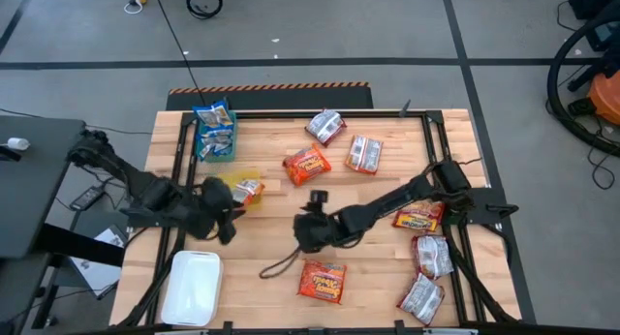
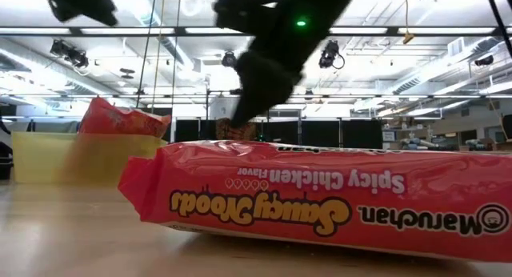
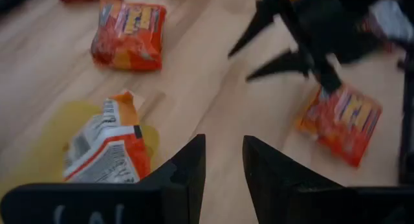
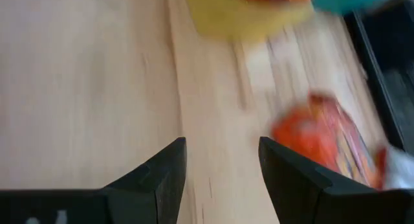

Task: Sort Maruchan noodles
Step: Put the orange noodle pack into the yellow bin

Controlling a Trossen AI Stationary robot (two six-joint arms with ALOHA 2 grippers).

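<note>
Ramen packets are lying scattered over the wooden table (image 1: 387, 277) in the high view. Near the frame's centre, an orange-red packet (image 1: 306, 165) is lying with its long axis tilted slightly, running from lower left to upper right. Right of it, a silver-white packet with red print (image 1: 364, 153) is sitting nearly upright in the frame, and another silver-white one (image 1: 325, 126) is lying above, turned on a diagonal. At lower centre, an orange-red packet (image 1: 323, 280) is stretching roughly left to right; in the low view it is filling the foreground, red, crinkly, its yellow lettering reading upside down. At right, one orange-red packet (image 1: 419, 217) is lying across the frame under the right arm, with two silver-white packets (image 1: 433, 256) (image 1: 420, 298) below it, both slanted. At upper left, blue-and-white packets (image 1: 214, 116) are resting in the teal bin (image 1: 215, 147), and one orange-and-white packet (image 1: 248, 190) is sitting in the yellow bin (image 1: 236, 179). A white bin (image 1: 192, 289) is standing at lower left.

The left gripper (image 1: 229, 217) is hovering just below the yellow bin, its fingers (image 3: 187, 169) parted a little and holding nothing. The right gripper (image 1: 308, 230) is hanging at mid-table above the lower orange-red packet, its fingers (image 4: 162, 175) spread apart over bare wood, empty.
</note>
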